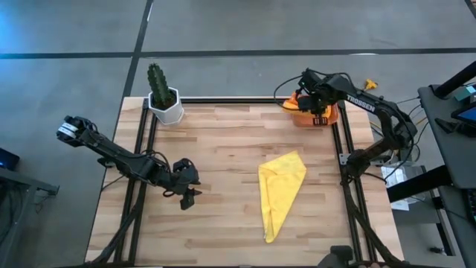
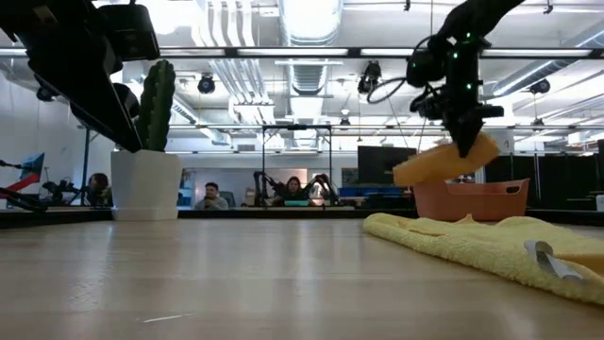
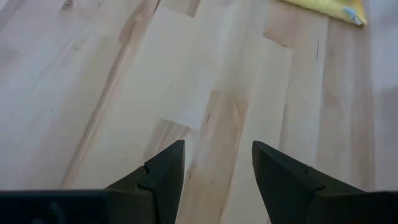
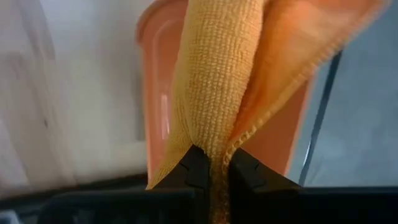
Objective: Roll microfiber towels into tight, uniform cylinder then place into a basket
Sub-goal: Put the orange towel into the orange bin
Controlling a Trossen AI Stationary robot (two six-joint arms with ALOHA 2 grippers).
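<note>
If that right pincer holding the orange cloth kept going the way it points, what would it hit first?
Probably the basket. The right pincer, shut on the orange towel, points down at the basket just beyond it. How far above it hangs is unclear.

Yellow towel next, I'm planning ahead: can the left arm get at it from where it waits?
Probably yes. The left gripper hangs open over bare wood, and the yellow towel lies flat to its right with nothing on the table between them. The right gripper is off at the basket, holding the orange towel.
</note>
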